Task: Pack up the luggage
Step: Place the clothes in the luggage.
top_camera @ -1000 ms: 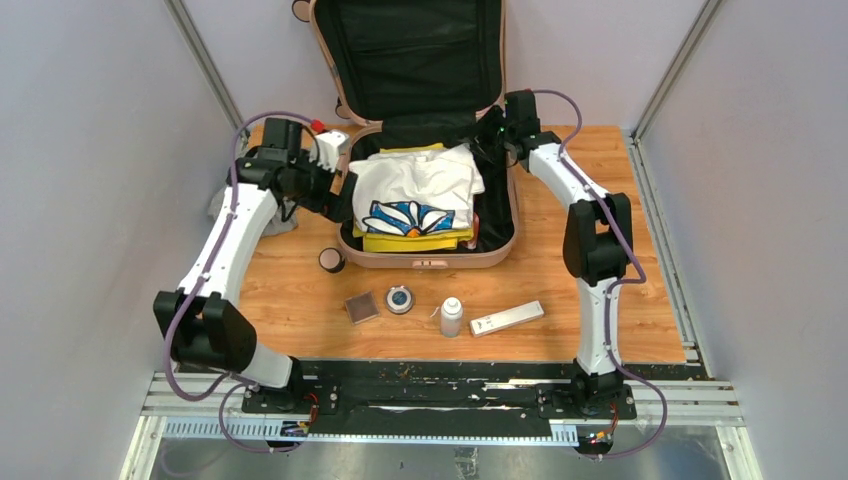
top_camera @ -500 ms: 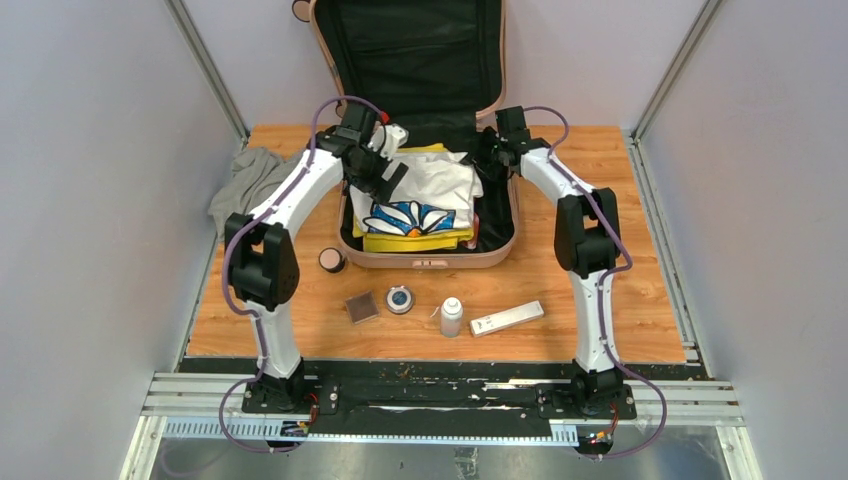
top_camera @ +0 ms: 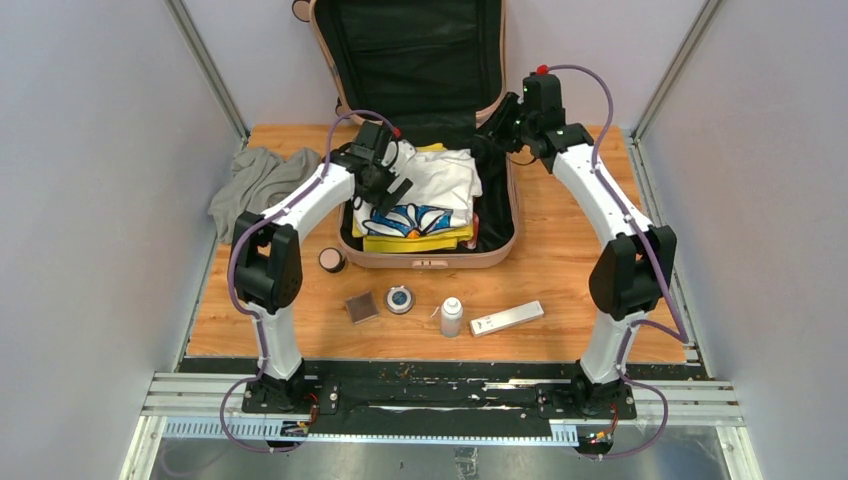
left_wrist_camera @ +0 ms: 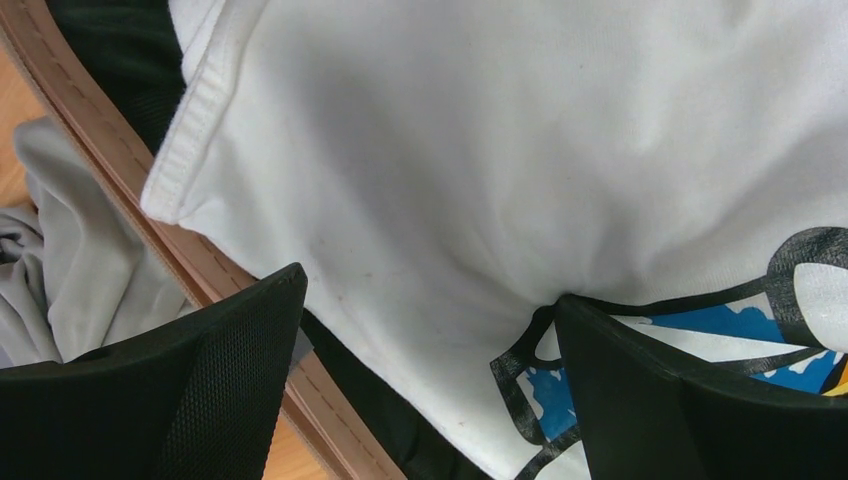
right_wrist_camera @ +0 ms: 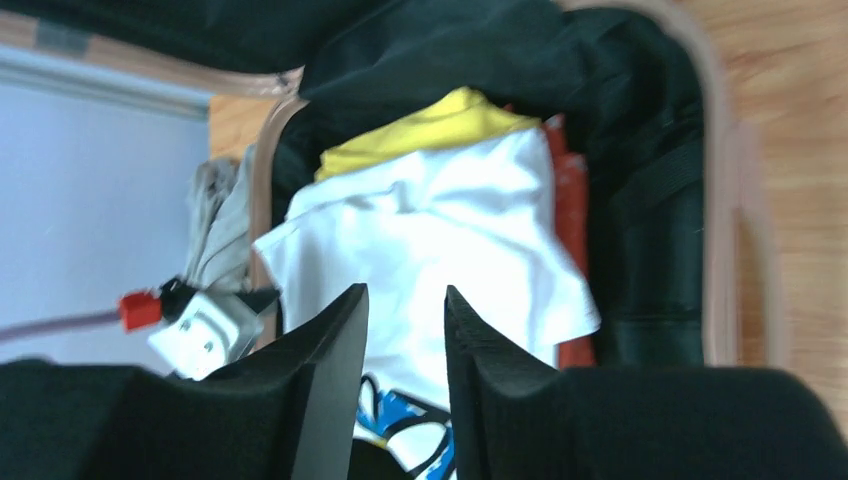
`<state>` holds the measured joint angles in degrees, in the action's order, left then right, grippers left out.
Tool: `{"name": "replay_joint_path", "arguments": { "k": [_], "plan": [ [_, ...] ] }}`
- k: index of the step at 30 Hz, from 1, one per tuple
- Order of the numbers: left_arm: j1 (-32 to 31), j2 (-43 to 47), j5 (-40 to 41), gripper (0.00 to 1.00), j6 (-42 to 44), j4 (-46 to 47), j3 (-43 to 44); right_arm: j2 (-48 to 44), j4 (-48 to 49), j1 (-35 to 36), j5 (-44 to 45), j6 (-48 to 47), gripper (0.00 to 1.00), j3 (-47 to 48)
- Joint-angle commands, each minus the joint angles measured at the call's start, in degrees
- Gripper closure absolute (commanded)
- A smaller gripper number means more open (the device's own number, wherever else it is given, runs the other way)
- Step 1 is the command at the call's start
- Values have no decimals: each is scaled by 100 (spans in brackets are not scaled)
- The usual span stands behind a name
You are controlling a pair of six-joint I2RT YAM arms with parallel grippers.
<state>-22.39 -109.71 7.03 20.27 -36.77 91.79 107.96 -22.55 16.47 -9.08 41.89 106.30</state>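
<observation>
The luggage (top_camera: 425, 262) lies open at the back of the table, its black-lined lid (top_camera: 420, 50) standing up. A folded white T-shirt with a blue flower print (top_camera: 435, 180) tops a yellow garment (top_camera: 415, 240) inside it. My left gripper (top_camera: 387, 190) is low over the shirt's left part, beside the pink rim (left_wrist_camera: 312, 395). It is wide open (left_wrist_camera: 430, 310), one fingertip (left_wrist_camera: 640, 370) touching the print on the shirt (left_wrist_camera: 500, 150). My right gripper (top_camera: 492, 127) hangs raised above the back right corner. Its jaws (right_wrist_camera: 405, 300) stand narrowly apart with nothing between them, looking down on the shirt (right_wrist_camera: 440, 220).
A crumpled grey cloth (top_camera: 262, 180) lies left of the suitcase. In front of it are a round compact (top_camera: 331, 260), a square brown case (top_camera: 361, 307), a round tin (top_camera: 400, 299), a white bottle (top_camera: 451, 317) and a flat white bar (top_camera: 507, 318).
My left arm swung from outside the suitcase's left wall to over the white shirt and lowered. My right arm lifted up and back from the case's corner, its jaws narrowing.
</observation>
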Motion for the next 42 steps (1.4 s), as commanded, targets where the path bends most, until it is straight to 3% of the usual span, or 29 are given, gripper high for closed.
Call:
{"name": "replay_joint_path", "arguments": {
  "k": [1,5,10,13,19,25,28,34,38,42],
  "plan": [
    [24,296,266,0,153,144,-162,74,325,378,-818,180,65,-1000],
    [24,602,191,0,238,127,-367,141,608,395,-1227,489,75,-2069],
    [24,774,348,0,329,325,-797,-33,968,313,-1137,467,77,-3184],
    [24,672,551,0,314,337,-839,-229,788,210,-946,299,75,-3079],
    [24,935,482,0,367,298,-970,-641,-201,453,-583,-217,60,-1891],
    [24,1382,75,0,565,-143,-770,-674,-286,850,-967,-30,61,-1344],
    [24,1525,-75,0,584,-222,-609,-468,-95,893,-1483,252,65,-1505],
    [24,1160,9,0,392,-225,-383,-84,477,830,-1830,435,69,-2747],
    [24,842,35,0,387,-152,-657,164,782,619,-1931,530,68,-3222],
    [24,541,352,0,455,207,-1051,102,699,595,-1896,397,62,-2995]
  ]
}}
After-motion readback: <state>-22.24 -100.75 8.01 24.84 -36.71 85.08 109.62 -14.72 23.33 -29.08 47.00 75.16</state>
